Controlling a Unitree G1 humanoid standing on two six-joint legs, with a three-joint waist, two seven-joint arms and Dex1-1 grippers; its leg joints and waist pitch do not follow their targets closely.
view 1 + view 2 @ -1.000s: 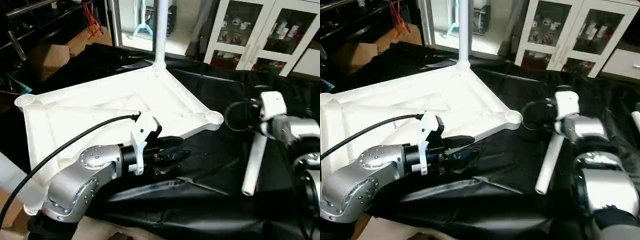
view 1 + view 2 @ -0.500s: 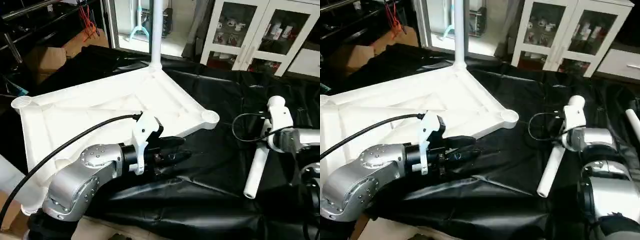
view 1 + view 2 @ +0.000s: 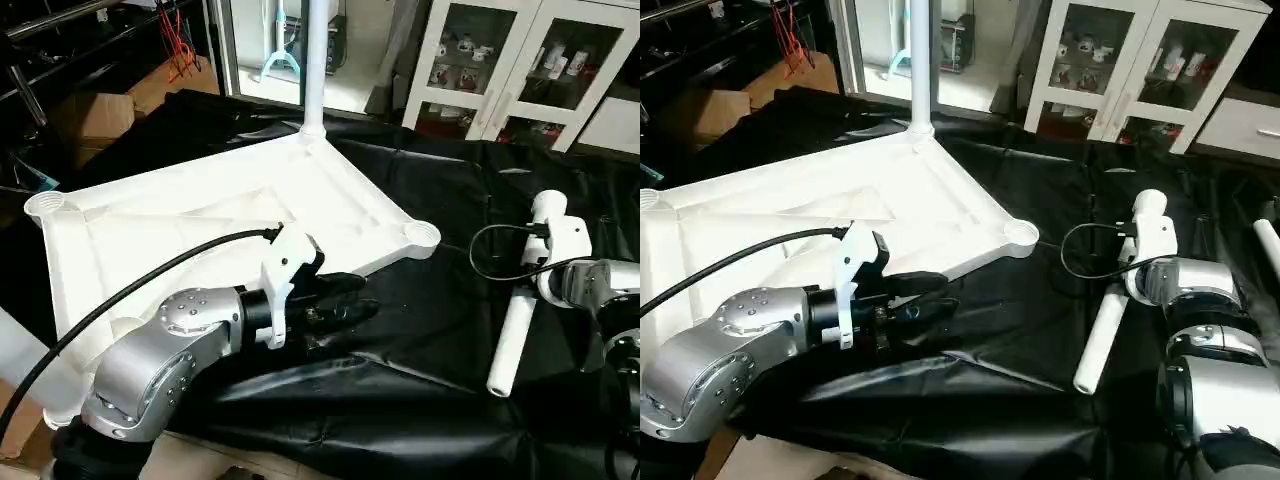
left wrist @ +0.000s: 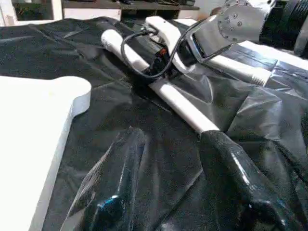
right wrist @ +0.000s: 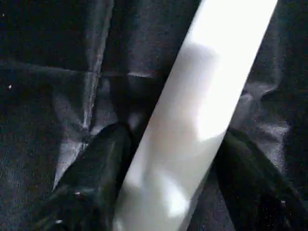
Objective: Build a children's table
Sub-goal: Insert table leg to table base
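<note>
White tabletop (image 3: pixel 210 215) lying underside up on black sheeting (image 3: pixel 420 390), across the left and centre of the left eye frame; ribs visible across the upturned face, round sockets at the corners. One leg (image 3: pixel 318 60) already standing upright in the far corner socket, at upper centre of the frame, top cut off by the frame edge. Nearest right corner socket (image 3: pixel 421 237) empty, just right of centre.

Left gripper (image 3: pixel 345 300) at centre of the left eye frame, level, pointing right, just beyond the tabletop's near edge and over the sheeting. Jaws apart, nothing between them (in the left wrist view the two black fingers (image 4: pixel 115 192) rise with only wrinkled plastic in the gap).

Second leg (image 3: pixel 522 310) lying on the sheeting at right of the frame, slanting from upper right down to lower centre-right, well apart from the tabletop. Right gripper (image 5: pixel 168 192) down over the upper part of this leg; in the right wrist view, one black finger (image 5: pixel 91 178) on each side of the white tube, close against it. Cannot tell whether clamped on it or merely straddling it.

Another leg (image 3: pixel 1265 240) partly visible at the far right edge of the right eye frame. White glass-door cabinet (image 3: pixel 520 60) at upper right, behind the table.
</note>
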